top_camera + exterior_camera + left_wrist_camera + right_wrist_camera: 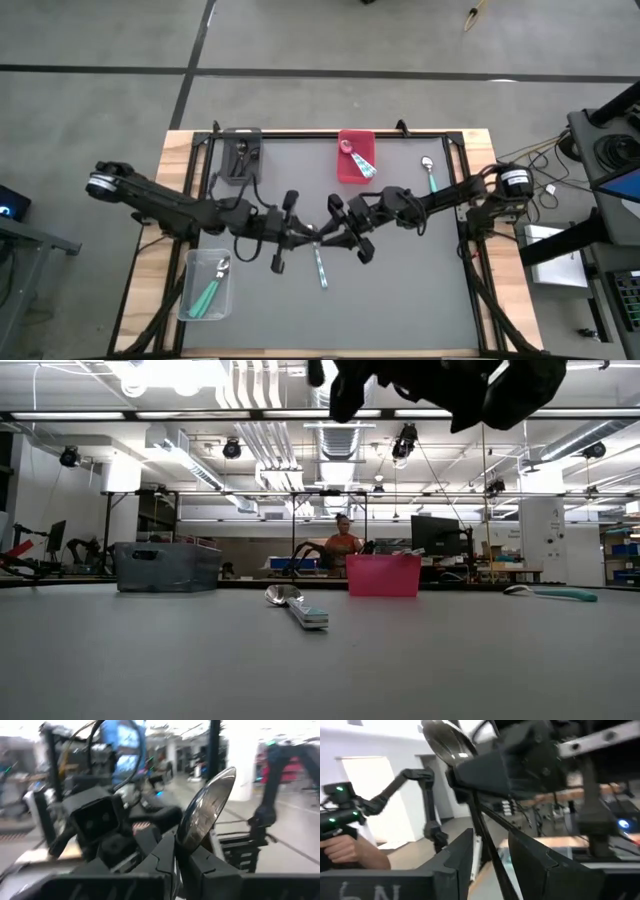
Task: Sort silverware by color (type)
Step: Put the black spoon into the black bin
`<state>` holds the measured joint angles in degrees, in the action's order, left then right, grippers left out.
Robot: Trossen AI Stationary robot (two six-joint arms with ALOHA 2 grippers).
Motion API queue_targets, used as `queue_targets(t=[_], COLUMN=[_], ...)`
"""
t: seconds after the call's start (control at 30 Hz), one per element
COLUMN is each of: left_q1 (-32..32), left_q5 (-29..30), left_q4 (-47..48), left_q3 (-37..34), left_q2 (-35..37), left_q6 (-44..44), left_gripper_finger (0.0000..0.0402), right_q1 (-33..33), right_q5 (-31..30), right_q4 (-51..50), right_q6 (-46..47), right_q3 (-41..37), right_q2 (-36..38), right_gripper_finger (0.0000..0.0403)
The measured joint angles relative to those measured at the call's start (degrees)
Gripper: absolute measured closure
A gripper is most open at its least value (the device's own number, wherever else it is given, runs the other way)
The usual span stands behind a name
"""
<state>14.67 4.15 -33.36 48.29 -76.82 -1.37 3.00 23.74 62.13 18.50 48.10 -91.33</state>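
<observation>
I see my left gripper [176, 851] clamped on a spoon [207, 807] above mid-table, bowl sticking out. My right gripper [490, 851] faces it, fingers apart. Another spoon [320, 266] lies on the table [420, 290] just below.
</observation>
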Motion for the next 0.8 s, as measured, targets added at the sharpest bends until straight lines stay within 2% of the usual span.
queue_targets(t=[0.17, 0.27, 0.37, 0.53, 0.63, 0.8], left_q1=[-2.0, -5.2, -10.1, -21.6, -30.6, -47.5], left_q5=[6.2, 7.3, 7.3, 7.2, 3.7, -8.5], left_q4=[12.5, 20.3, 28.0, 41.0, 46.1, 50.0], left_q3=[0.0, 0.0, 0.0, 0.0, 0.0, 0.0], left_q2=[7.0, 11.0, 14.5, 18.4, 19.7, 19.9], left_q6=[4.0, 6.7, 9.7, 14.3, 16.2, 17.0], left_gripper_finger=[0.0401, 0.0401, 0.0401, 0.0401, 0.0402, 0.0402], right_q1=[-3.0, -4.3, -5.7, -7.8, -8.1, -8.1], right_q5=[0.0, -0.1, -0.6, -8.1, -16.1, -27.6], right_q4=[-4.5, -9.2, -15.1, -32.1, -44.8, -58.5], right_q6=[1.5, 1.4, 0.0, -6.7, -11.2, -15.5], right_q3=[0.0, 0.0, 0.5, 2.7, 4.7, 6.3], right_q2=[1.3, 2.5, 4.5, 9.3, 11.7, 13.7], right_gripper_finger=[0.0282, 0.0284, 0.0287, 0.0293, 0.0296, 0.0298])
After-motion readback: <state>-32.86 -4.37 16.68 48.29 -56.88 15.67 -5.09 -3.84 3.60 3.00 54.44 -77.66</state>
